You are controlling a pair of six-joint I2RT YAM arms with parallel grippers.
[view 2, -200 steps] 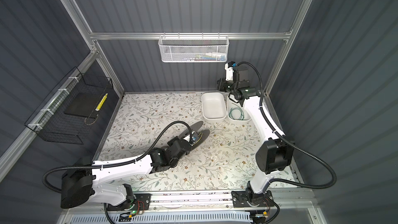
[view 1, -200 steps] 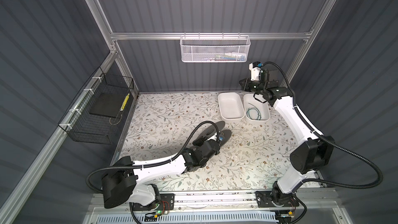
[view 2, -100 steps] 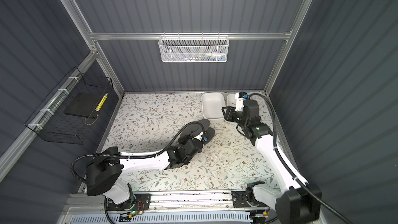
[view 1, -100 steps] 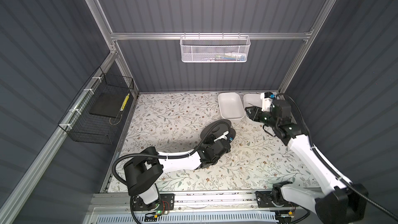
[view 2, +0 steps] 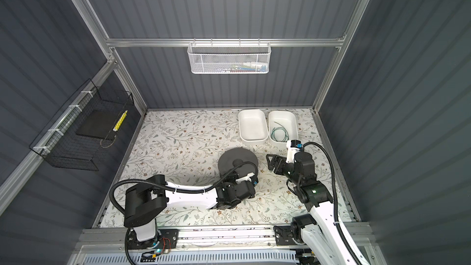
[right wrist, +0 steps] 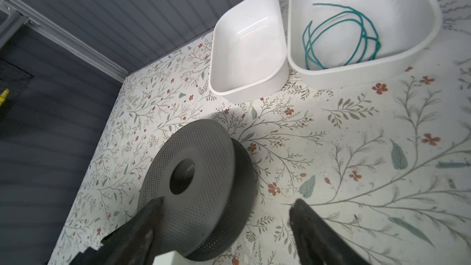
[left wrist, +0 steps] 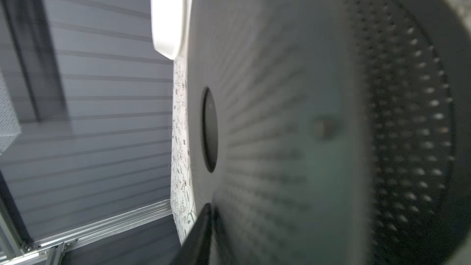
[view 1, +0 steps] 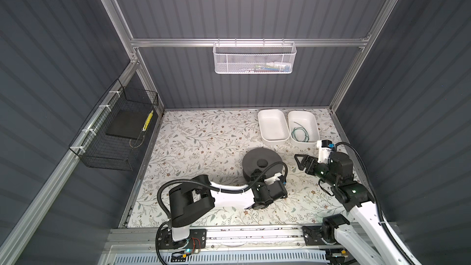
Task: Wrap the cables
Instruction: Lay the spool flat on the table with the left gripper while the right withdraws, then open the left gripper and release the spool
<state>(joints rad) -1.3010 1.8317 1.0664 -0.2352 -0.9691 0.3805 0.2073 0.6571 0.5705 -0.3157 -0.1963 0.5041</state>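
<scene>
The right gripper [view 1: 298, 162] stands wide: its two dark fingers [right wrist: 150, 221] are far from each other and nothing is between them. In both top views it hovers just right of a dark grey spool [view 1: 254, 158], pointing left toward it and apart from it. The right arm runs back from there to its base at the near right corner.

The left gripper [view 1: 254, 176] is at the near side of the spool, mostly under its own wrist in both top views. In the left wrist view only one dark finger [left wrist: 201, 233] shows, close against the flat perforated face of the spool, and the picture is blurred. This gripper is narrowly open; I cannot tell whether it is holding the spool.

The spool lies on the table [view 1: 204, 144], on its floral cover, a little right of the middle.

The cables [right wrist: 376, 44] are a thin green wire, curled in loose loops. They lie inside the right tray [view 1: 304, 144], which stands just beside the left tray [view 1: 274, 139] at the far right of the table, well apart from both grippers.

A white mesh basket [view 1: 254, 59] hangs on the far wall and a black wire basket [view 1: 114, 133] on the left wall.
</scene>
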